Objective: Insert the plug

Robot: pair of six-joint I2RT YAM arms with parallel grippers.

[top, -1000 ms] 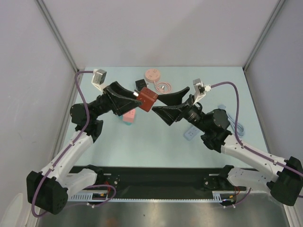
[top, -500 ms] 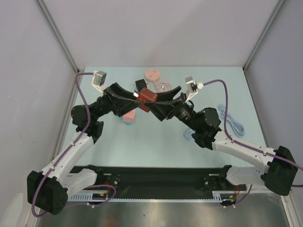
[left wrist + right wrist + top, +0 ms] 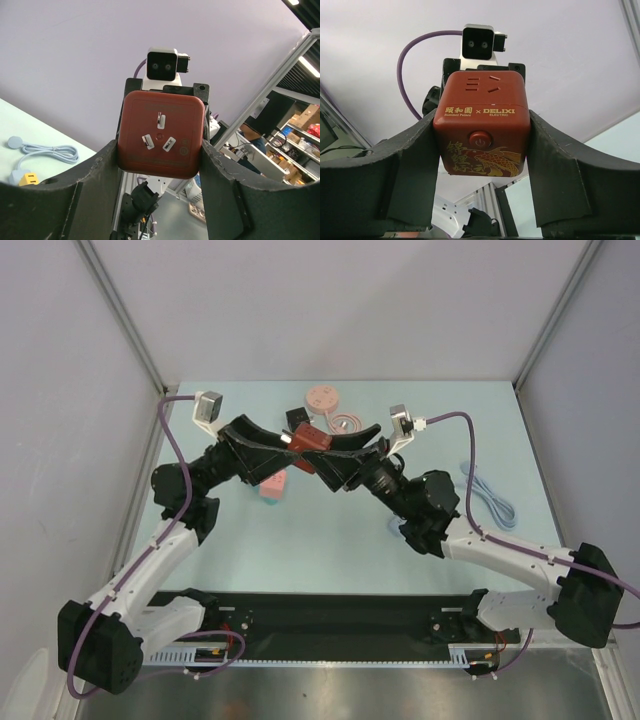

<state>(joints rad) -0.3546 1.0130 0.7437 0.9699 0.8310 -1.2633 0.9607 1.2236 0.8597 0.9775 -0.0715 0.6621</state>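
Observation:
A red cube power adapter (image 3: 311, 441) hangs in the air above the back of the table, held from both sides. In the left wrist view its face (image 3: 161, 131) with three metal plug pins shows, and my left gripper (image 3: 160, 146) is shut on its sides. The right wrist view shows the opposite side of the red cube (image 3: 481, 137), with a power button, a gold fish and socket slots on top. My right gripper (image 3: 481, 120) has its fingers on either side of that face. From above, the left gripper (image 3: 296, 444) and the right gripper (image 3: 326, 448) meet at the cube.
On the pale table behind the cube lie a black plug block (image 3: 297, 418), a pink round disc (image 3: 322, 397) and a coiled pink cable (image 3: 346, 423). A pink and teal block (image 3: 272, 487) sits under the left arm. A pale blue cable (image 3: 490, 496) lies at the right.
My right gripper moved left to the cube and closed its wide-open fingers onto it. The left gripper kept its hold, and the cube turned slightly.

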